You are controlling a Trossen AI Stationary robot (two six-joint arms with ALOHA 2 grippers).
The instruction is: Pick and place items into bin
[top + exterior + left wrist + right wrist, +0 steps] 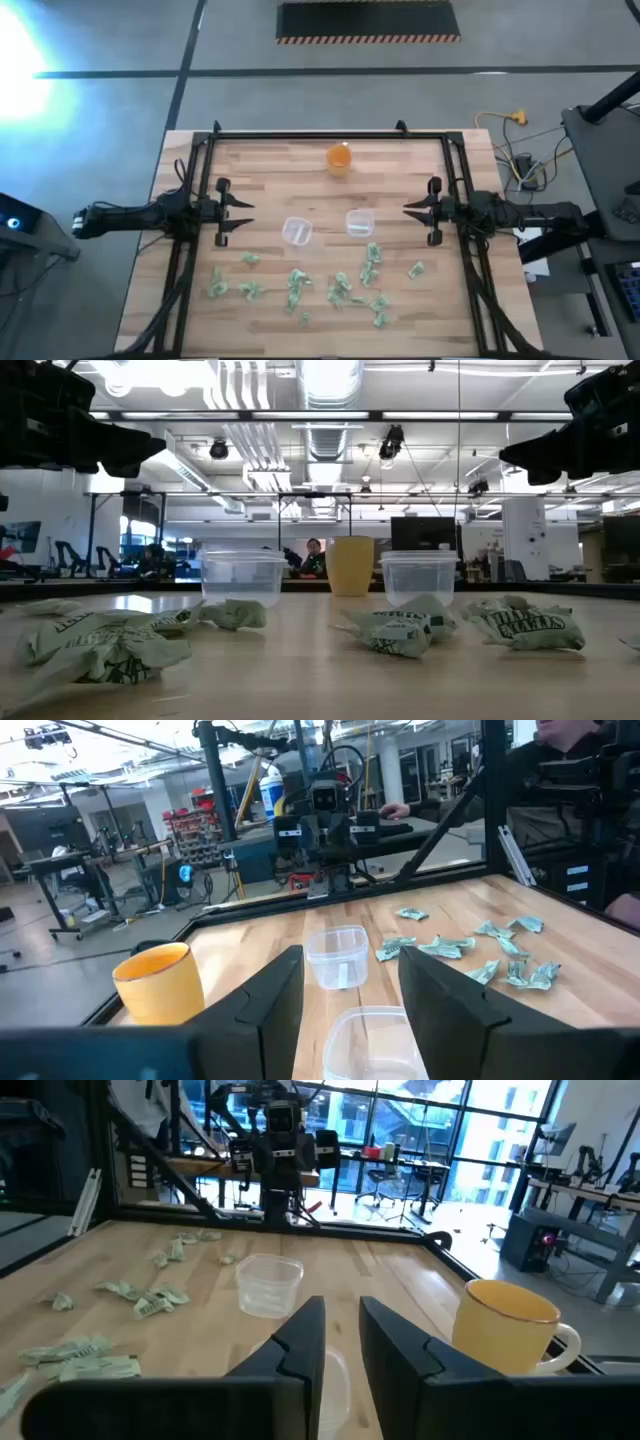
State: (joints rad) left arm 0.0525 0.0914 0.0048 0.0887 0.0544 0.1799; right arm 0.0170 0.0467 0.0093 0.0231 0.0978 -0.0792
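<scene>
Several small pale green and whitish crumpled items [340, 285] lie scattered on the near half of the wooden table [270, 165]; the low view shows them close up [400, 630]. Two clear plastic tubs [297, 232] [360, 222] stand upright mid-table. My left gripper [248, 212] hovers open at the left, pointing level at the tubs [350, 960]. My right gripper [408, 210] hovers at the right, facing it, its fingers a narrow gap apart with nothing between them [340, 1305]. Both hang well above the table [130, 455] [520, 455].
An orange cup [339, 157] stands upright near the table's far edge, behind the tubs [350, 565]. A black frame [320, 133] runs round the table. A person sits beyond the table on the right arm's side [580, 780].
</scene>
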